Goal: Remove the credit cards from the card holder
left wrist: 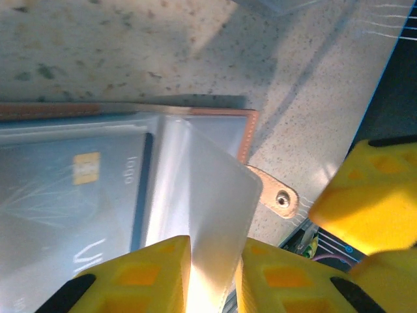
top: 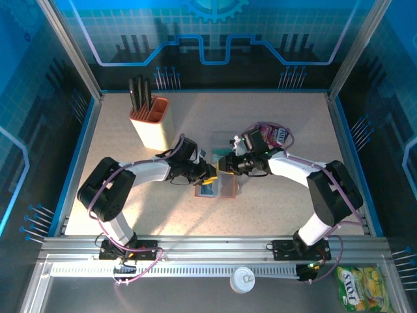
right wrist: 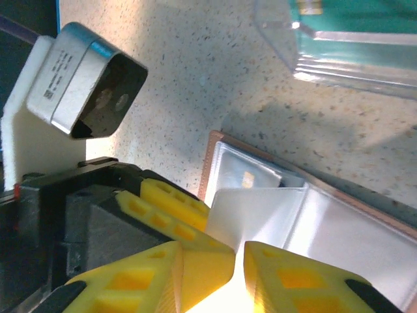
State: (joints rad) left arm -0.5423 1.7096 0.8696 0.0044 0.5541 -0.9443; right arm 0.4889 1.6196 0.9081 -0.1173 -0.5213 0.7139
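The holder [top: 227, 188] lies open on the worktop [top: 287, 195], and both my arms meet over its far edge. My left tool [left wrist: 214, 261] is at a clear plastic leaf that stands tilted up from the holder's middle. Its rounded far corner is free, but it is bound at the middle, so I count it as part of the holder, not a card. Left of it in the holder, a blue card [left wrist: 71, 195] with a gold chip sits fully inside its pocket, untouched.

My right tool [right wrist: 238, 261] has its fingers drawn close on a pale leaf of the holder. I take that as a steadying grip, though I cannot tell pocket from card there.

By my reckoning the job is at an early stage: no card is coming free yet, at least one is seated, and I cannot tell whether others sit behind it.
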